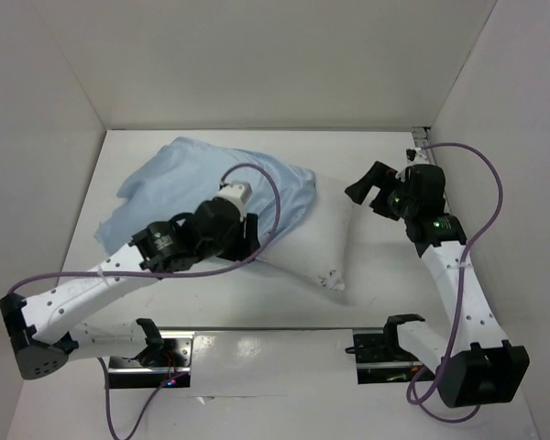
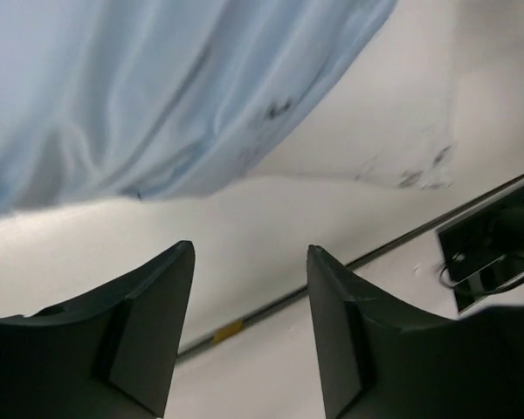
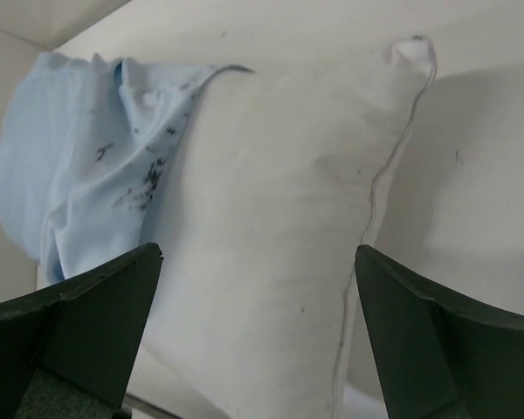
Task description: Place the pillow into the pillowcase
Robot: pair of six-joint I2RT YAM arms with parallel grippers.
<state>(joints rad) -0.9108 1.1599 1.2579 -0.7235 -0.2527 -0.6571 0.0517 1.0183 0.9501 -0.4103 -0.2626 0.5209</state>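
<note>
The white pillow [image 1: 323, 240] lies in the middle of the table, its far left part covered by the light blue pillowcase [image 1: 179, 179]. In the right wrist view the pillow [image 3: 279, 236] fills the middle, with the pillowcase [image 3: 79, 166] draped over its left end. My left gripper [image 1: 249, 231] is open and empty over the pillowcase's near edge; in its wrist view the pillowcase [image 2: 157, 96] hangs above white pillow fabric [image 2: 244, 218]. My right gripper [image 1: 367, 191] is open and empty, just right of the pillow's far right end.
White walls close in the table on the left, back and right. Two black mounts [image 1: 156, 353] [image 1: 385, 353] sit at the near edge between the arm bases. A purple cable [image 1: 477, 220] loops beside the right arm.
</note>
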